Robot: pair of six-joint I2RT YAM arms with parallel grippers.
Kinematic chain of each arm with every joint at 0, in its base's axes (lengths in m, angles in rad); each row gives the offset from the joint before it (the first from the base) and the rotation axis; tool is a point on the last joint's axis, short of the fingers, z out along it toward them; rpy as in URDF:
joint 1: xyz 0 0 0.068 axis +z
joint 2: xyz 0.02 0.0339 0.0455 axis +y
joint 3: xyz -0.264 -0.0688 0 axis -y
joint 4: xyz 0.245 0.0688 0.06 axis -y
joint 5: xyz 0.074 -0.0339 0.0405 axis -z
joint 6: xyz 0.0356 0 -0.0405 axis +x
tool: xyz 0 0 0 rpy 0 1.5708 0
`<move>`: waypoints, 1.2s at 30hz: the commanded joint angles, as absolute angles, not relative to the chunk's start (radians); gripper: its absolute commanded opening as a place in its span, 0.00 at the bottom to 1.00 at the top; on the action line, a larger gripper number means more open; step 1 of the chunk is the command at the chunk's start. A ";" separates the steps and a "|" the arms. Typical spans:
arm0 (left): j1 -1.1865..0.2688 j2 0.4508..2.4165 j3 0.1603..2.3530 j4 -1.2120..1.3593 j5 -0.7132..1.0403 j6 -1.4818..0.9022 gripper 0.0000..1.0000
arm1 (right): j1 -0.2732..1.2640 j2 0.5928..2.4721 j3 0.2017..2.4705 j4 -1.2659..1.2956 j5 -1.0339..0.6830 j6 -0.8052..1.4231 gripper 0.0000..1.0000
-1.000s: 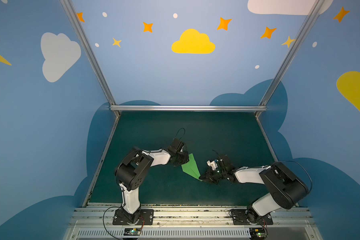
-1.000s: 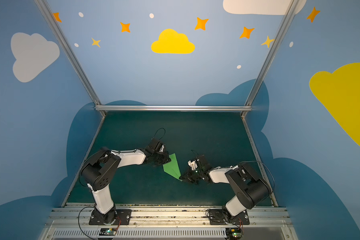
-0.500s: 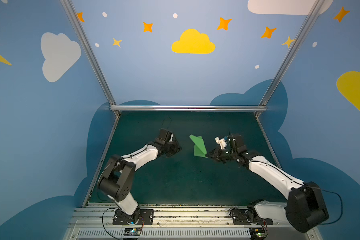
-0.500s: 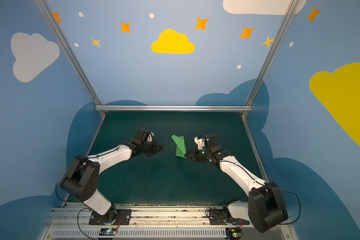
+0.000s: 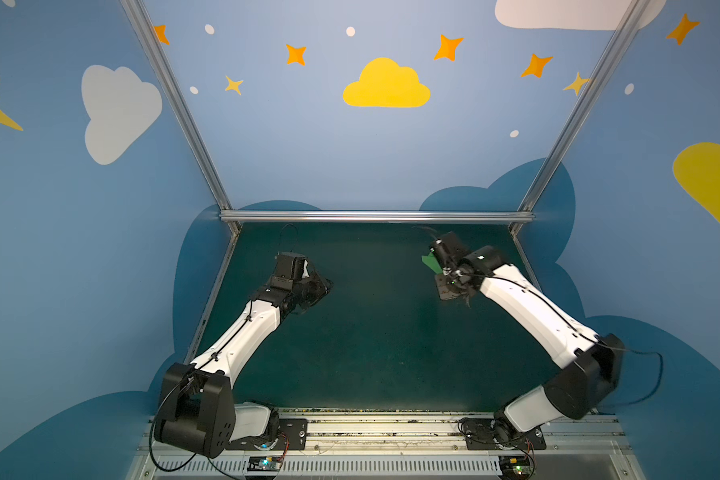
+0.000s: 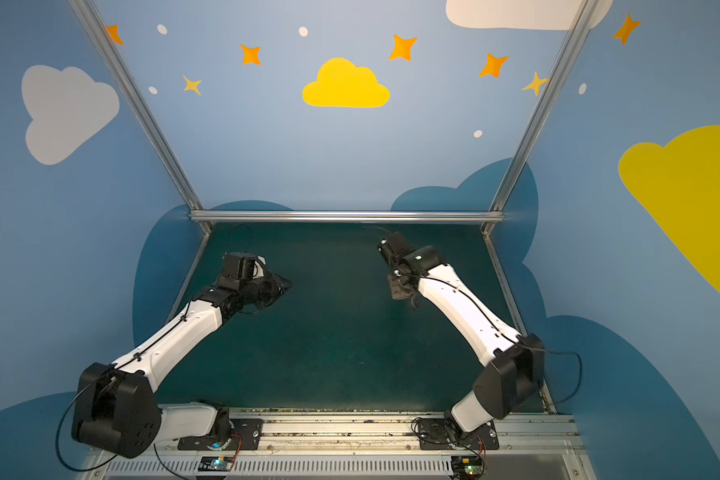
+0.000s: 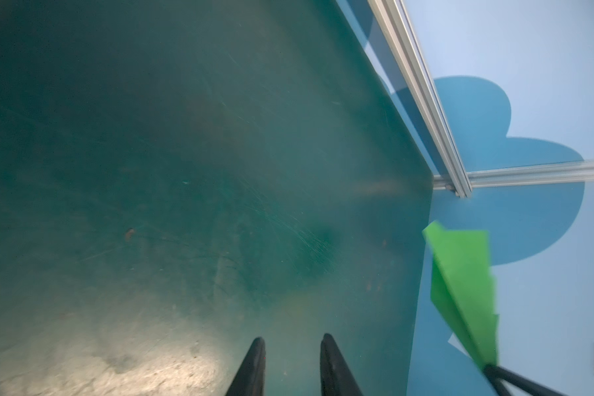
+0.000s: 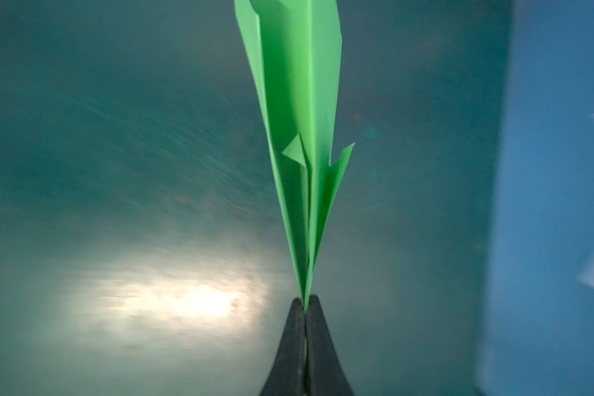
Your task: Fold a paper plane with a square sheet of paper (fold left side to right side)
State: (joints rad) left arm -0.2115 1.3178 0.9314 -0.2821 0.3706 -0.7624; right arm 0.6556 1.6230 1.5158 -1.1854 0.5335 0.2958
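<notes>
The paper plane (image 8: 299,137), a slim creased dart of thin bright green paper, is pinched at its narrow end by the closed right hand (image 8: 305,303) above the scuffed teal bench (image 7: 186,171). The left hand (image 7: 292,343) is held parted and empty.

Item: paper plane (image 8: 299,120), one piece. Bright green thin paper, plain and unmarked, folded into a slim pointed dart with creased wings. In the right wrist view a sharp centre crease ran its length, the layers fanned apart toward the wide end, and two small loose flaps stood out partway along. Its narrow pointed end was pinched between the closed fingers of the right gripper (image 8: 305,302), holding it off the dark mat (image 8: 117,137). In a top view only a small green part of the paper plane (image 5: 430,262) showed, over the mat's far right area. In the left wrist view the paper plane (image 7: 460,281) was blurred, wide end away from the grip
</notes>
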 commanded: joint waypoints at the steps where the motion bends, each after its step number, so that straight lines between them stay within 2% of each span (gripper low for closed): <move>1: -0.182 1.286 0.929 -0.326 0.378 -0.753 0.29 | 0.752 1.763 1.510 -1.472 0.853 0.368 0.00; 5: -0.159 1.270 0.930 -0.337 0.394 -0.753 0.30 | 0.891 1.900 1.454 -1.511 0.846 0.477 0.00; 12: -0.138 1.266 0.936 -0.344 0.424 -0.747 0.30 | 1.119 2.116 1.502 -1.470 0.712 0.564 0.00; 13: -0.137 1.267 0.938 -0.346 0.426 -0.746 0.30 | 1.141 2.140 1.515 -1.453 0.679 0.560 0.04; 14: -0.136 1.267 0.937 -0.348 0.429 -0.744 0.30 | 1.157 2.152 1.524 -1.434 0.651 0.556 0.13; 16: -0.132 1.272 0.936 -0.349 0.430 -0.740 0.30 | 1.186 2.157 1.543 -1.381 0.576 0.533 0.39; 17: -0.130 1.274 0.936 -0.349 0.430 -0.739 0.30 | 1.190 2.147 1.547 -1.355 0.538 0.519 0.47; 19: -0.125 1.283 0.937 -0.346 0.433 -0.739 0.30 | 1.188 2.103 1.551 -1.293 0.459 0.492 0.55; 21: -0.122 1.291 0.939 -0.343 0.439 -0.739 0.30 | 1.163 2.032 1.536 -1.228 0.371 0.464 0.58; 26: -0.120 1.313 0.946 -0.338 0.475 -0.721 0.31 | 1.021 1.843 1.451 -1.094 0.190 0.401 0.57; 30: -0.121 1.339 0.953 -0.338 0.531 -0.699 0.33 | 0.828 1.741 1.364 -0.998 0.081 0.346 0.53; 32: -0.126 1.339 0.946 -0.334 0.540 -0.705 0.33 | 0.734 1.705 1.321 -0.953 0.042 0.331 0.48; 36: -0.150 1.333 0.936 -0.336 0.537 -0.713 0.35 | 0.564 1.677 1.242 -0.857 -0.069 0.317 0.30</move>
